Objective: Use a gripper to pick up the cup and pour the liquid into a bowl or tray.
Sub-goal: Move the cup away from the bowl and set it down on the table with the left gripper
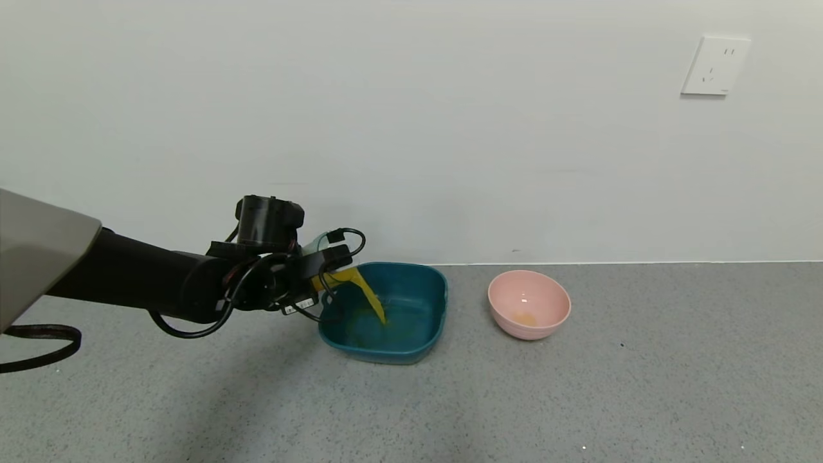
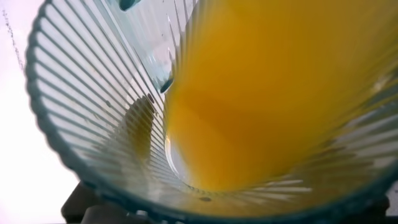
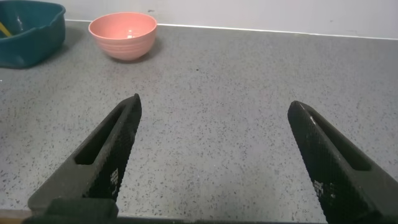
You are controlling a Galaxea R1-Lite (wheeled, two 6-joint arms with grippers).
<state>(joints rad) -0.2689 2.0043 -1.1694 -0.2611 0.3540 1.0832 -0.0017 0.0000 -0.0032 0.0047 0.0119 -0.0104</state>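
Cup (image 2: 93, 124) tipped, liquid (image 1: 373, 299) streaming into tray (image 1: 424, 302), wrist close-up.

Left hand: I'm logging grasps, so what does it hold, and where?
The left hand holds the tilted cup; grip point hidden. The right hand holds nothing.

I am working in a bare test room or lab, not a lived-in kitchen. The table (image 1: 578, 399) is a grey speckled surface running straight to a plain white wall (image 1: 411, 116). One white wall socket (image 1: 715, 65) is the only fitting on it. The props are few and plastic: a teal tray (image 1: 421, 334) and a pink bowl (image 1: 528, 303). My black arm's cables (image 1: 38, 347) hang in loops above the table.
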